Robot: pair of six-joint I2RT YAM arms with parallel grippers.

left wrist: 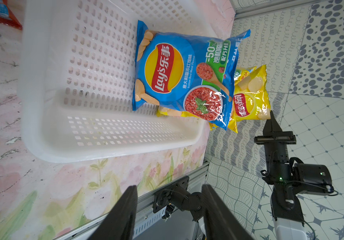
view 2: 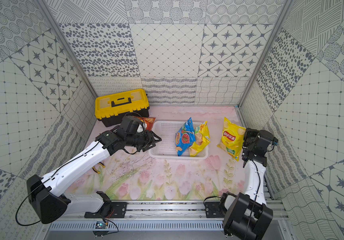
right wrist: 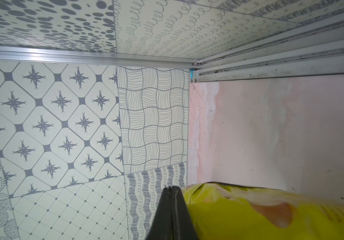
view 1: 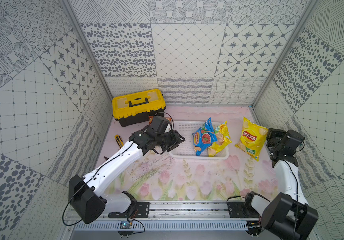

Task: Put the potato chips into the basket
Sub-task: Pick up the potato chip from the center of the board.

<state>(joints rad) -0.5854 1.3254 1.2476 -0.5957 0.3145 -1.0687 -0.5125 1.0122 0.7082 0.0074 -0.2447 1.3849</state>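
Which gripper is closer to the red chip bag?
Left. The left gripper is at the basket end beside the red bag; the right gripper is beyond the basket's opposite end.

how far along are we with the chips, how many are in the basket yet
Halfway. Done: the blue bag and one yellow bag sit in the basket. In hand: the right fingers are shut at the edge of the second yellow bag, apparently pinching it, outside the basket. Left: that bag and the red-orange bag by the toolbox. The left fingers are open and empty.
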